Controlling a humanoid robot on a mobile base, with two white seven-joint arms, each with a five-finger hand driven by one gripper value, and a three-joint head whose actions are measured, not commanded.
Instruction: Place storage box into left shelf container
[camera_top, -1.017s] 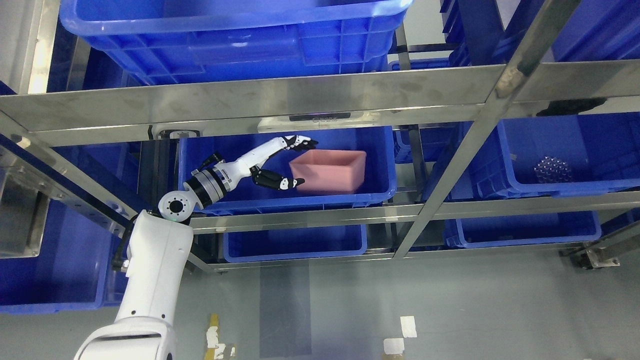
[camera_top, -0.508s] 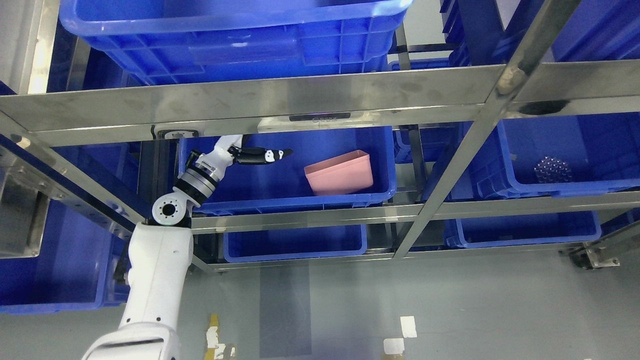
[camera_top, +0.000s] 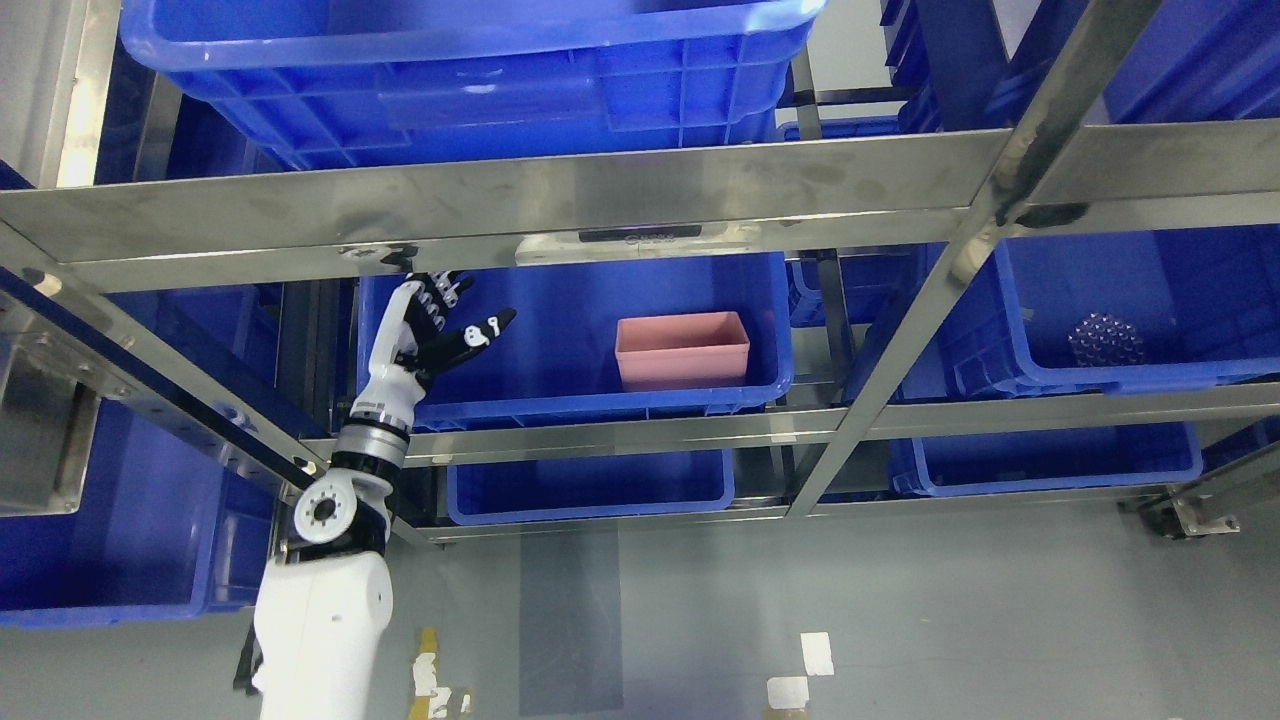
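Fingers spread and empty, my left hand (camera_top: 425, 325) is raised at the left end of the blue shelf container (camera_top: 575, 395), just under the steel shelf rail (camera_top: 600, 200). My pink storage box (camera_top: 682, 349) sits upright inside that container, toward its right side, well apart from my hand. Another blue bin (camera_top: 1130, 370) to the right holds a cluster of small shiny balls (camera_top: 1105, 340).
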